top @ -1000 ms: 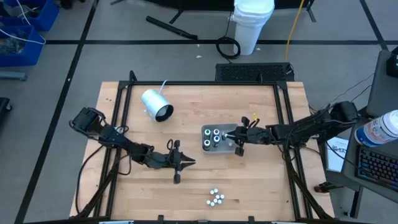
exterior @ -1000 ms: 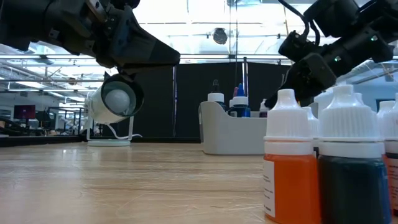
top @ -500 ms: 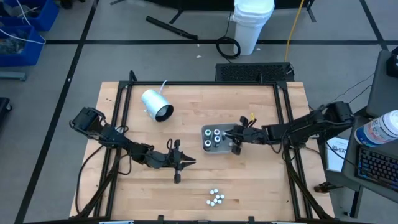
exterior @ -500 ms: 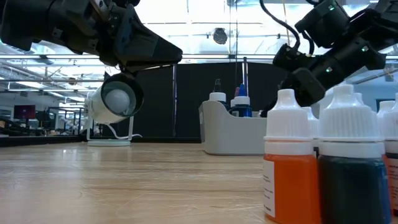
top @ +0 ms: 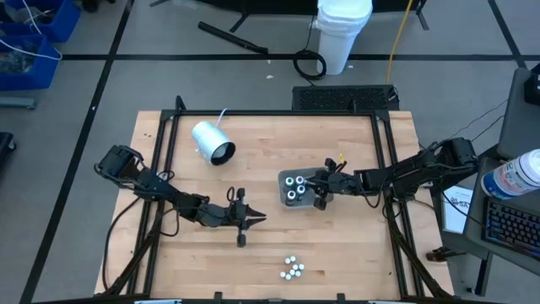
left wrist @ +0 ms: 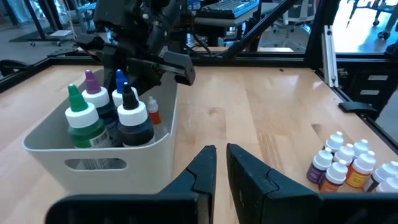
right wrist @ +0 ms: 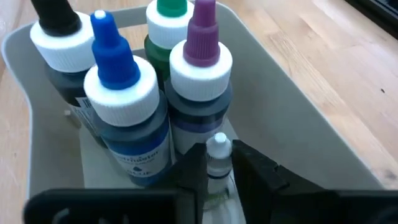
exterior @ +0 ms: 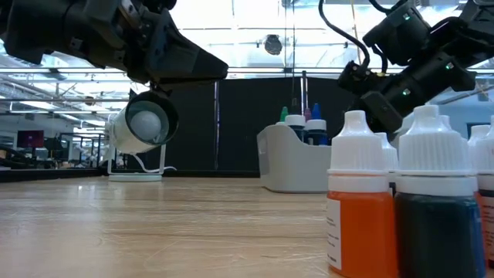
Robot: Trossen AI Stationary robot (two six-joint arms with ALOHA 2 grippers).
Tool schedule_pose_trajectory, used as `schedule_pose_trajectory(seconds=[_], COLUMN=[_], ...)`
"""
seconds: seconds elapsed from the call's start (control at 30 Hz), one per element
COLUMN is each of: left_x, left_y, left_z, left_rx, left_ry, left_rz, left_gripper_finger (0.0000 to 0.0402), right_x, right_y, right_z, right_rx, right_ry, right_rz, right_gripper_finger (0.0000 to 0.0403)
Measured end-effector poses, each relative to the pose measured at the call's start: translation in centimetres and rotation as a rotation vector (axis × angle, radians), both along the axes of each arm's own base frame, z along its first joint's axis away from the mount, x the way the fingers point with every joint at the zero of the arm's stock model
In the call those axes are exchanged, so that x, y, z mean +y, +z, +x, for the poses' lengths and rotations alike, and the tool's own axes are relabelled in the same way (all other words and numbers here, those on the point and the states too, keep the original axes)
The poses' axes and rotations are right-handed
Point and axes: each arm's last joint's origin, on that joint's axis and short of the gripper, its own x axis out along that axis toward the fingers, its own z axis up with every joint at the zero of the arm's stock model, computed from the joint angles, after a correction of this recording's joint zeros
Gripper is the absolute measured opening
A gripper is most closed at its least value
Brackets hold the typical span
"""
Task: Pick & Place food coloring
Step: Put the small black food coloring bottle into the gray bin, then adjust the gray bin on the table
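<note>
Right gripper (right wrist: 217, 163) clamping tiny bottle (right wrist: 218, 155) over tray (right wrist: 298, 134), placing step. Next: lowering beside big bottles, releasing. Left gripper (left wrist: 220, 163) nearly together, waiting; remaining bottles (left wrist: 345, 163) beside it.

From above, my right gripper (top: 320, 192) sits over the right end of the grey tray (top: 288, 199), where four white-capped bottles (top: 293, 187) stand. My left gripper (top: 251, 220) hangs over bare wood in the middle. A cluster of small food coloring bottles (top: 292, 269) lies near the front edge. A white lamp stands on its base at the back left.
</note>
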Motion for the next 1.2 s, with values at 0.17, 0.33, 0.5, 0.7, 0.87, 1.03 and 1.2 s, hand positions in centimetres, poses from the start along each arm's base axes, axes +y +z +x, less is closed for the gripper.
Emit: schedule_pose_trajectory(seconds=[0.17, 0.33, 0.5, 0.7, 0.87, 1.03, 1.2], left_x=[0.0, 0.0, 0.0, 0.0, -0.3, -0.3, -0.2], left_y=[0.0, 0.0, 0.0, -0.1, -0.2, -0.2, -0.1], left_z=[0.0, 0.0, 0.0, 0.0, -0.1, -0.1, -0.1], left_rx=[0.000, 0.000, 0.001, 0.007, 0.027, 0.024, 0.018], left_ry=[0.000, 0.001, 0.001, -0.004, -0.082, -0.071, -0.034], left_rz=[-0.001, -0.009, -0.010, -0.033, -0.107, -0.100, -0.081], left_gripper_finger=[0.0047, 0.0047, 0.0047, 0.0047, 0.0047, 0.0047, 0.0047], right_x=[0.0, 0.0, -0.1, -0.3, 0.1, 0.9, 1.1], right_y=[0.0, 0.5, 1.5, 4.2, 6.5, 6.5, 5.2], right_z=[0.0, -0.1, -0.6, -1.6, -3.2, -5.7, -7.7], right_rx=[0.000, -0.018, -0.040, -0.086, 0.017, 0.147, 0.251], right_ry=[0.002, 0.010, 0.008, 0.000, -0.027, -0.120, -0.273], right_rz=[-0.002, -0.012, -0.023, -0.089, -0.115, -0.143, -0.166], right_gripper_finger=[0.0113, 0.0136, 0.0135, 0.0119, 0.0093, 0.0039, 0.0007])
